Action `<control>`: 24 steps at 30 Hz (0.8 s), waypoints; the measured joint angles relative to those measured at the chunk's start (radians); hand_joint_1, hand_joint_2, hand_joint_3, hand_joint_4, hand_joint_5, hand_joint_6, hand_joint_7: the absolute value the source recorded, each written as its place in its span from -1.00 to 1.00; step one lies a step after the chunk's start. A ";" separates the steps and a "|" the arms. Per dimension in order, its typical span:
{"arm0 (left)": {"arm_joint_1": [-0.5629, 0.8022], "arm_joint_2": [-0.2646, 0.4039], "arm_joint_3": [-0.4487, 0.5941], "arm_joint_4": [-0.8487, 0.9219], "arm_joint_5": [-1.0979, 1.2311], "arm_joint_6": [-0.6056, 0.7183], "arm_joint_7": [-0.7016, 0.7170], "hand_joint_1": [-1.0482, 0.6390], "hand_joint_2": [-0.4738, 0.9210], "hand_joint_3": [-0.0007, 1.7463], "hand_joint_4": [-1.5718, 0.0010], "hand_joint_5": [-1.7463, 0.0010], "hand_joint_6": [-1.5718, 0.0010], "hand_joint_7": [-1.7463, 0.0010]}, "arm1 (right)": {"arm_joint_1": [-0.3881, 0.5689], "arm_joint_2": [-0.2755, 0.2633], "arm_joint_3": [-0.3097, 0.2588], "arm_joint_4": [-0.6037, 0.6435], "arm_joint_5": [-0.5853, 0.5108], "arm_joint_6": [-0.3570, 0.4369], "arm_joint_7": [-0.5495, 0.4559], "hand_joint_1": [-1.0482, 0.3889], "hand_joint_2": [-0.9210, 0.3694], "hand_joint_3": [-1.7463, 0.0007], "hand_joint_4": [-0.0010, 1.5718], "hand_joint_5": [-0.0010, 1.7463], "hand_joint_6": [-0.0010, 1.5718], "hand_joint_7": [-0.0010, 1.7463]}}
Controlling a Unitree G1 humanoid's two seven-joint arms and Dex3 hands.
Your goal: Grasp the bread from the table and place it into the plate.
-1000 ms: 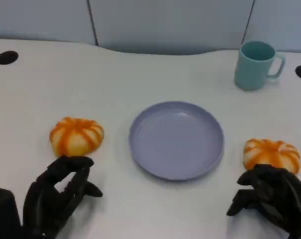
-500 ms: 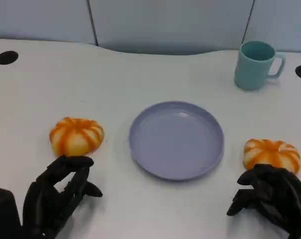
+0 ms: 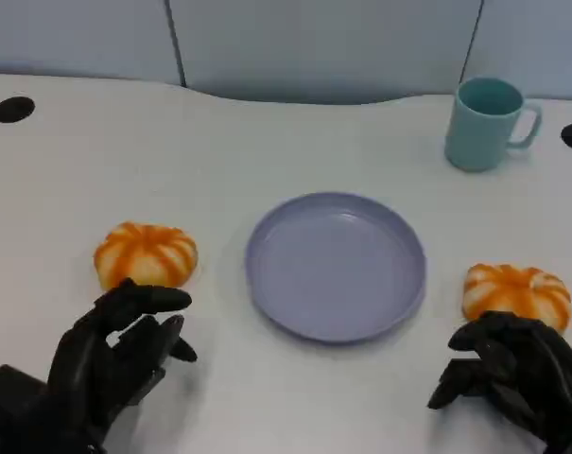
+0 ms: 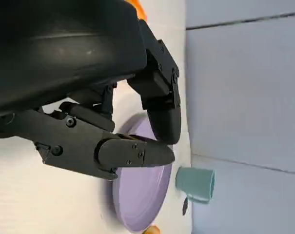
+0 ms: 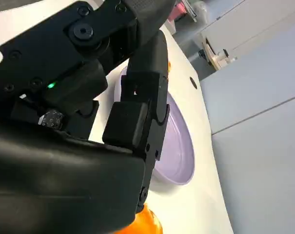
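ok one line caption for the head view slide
Two hands near two orange breads flanking an empty purple plate.

An office setting is suggested here. A white worktop (image 3: 267,142) with a curved back edge is seen, and round black cable holes (image 3: 13,109) are set into it at both far corners, as on a desk. Pale grey-blue partition panels (image 3: 323,43) are butted against its far edge, split by dark seams. In the right wrist view, light cabinets (image 5: 249,29) with cluttered items beside them are made out beyond.
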 measured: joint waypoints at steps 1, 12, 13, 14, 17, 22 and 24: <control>-0.005 0.006 -0.001 0.005 0.015 -0.031 0.006 -0.34 1.00 -0.72 0.35 -0.43 0.29 0.29 | 0.000 0.002 0.001 0.000 0.000 0.000 0.000 -0.86 -0.65 1.00 0.82 -0.28 0.84 -0.55; -0.046 0.160 -0.061 0.000 0.385 -0.250 0.206 -0.34 0.99 -0.94 0.87 0.12 0.44 0.95 | -0.003 0.003 0.003 0.000 -0.013 0.001 -0.009 -0.86 -0.66 1.00 0.83 -0.27 0.83 -0.54; -0.051 0.181 -0.068 -0.007 0.421 -0.259 0.226 -0.33 0.98 -0.96 0.90 0.16 0.46 0.97 | -0.003 0.003 0.003 0.000 -0.013 0.001 -0.009 -0.86 -0.66 1.00 0.83 -0.26 0.83 -0.54; -0.061 0.202 -0.073 -0.012 0.453 -0.267 0.243 -0.32 0.96 -0.98 0.92 0.22 0.49 0.99 | -0.003 0.003 0.003 0.000 -0.013 0.001 -0.009 -0.86 -0.65 1.00 0.83 -0.26 0.83 -0.54; -0.086 0.265 -0.088 -0.051 0.543 -0.270 0.289 -0.30 0.92 -1.00 0.96 0.40 0.58 1.00 | -0.003 0.005 0.005 -0.004 -0.014 0.005 -0.015 -0.85 -0.65 1.00 0.82 -0.25 0.82 -0.52; -0.096 0.343 -0.122 -0.148 0.686 -0.183 0.327 -0.27 0.83 -1.00 1.00 0.61 0.70 0.99 | -0.003 0.005 0.008 -0.012 -0.014 0.011 -0.021 -0.85 -0.66 1.00 0.81 -0.24 0.82 -0.51; -0.105 0.375 -0.140 -0.190 0.752 -0.135 0.339 -0.26 0.80 -1.00 1.00 0.66 0.73 1.00 | -0.003 0.005 0.008 -0.012 -0.015 0.011 -0.021 -0.86 -0.66 1.00 0.80 -0.24 0.82 -0.51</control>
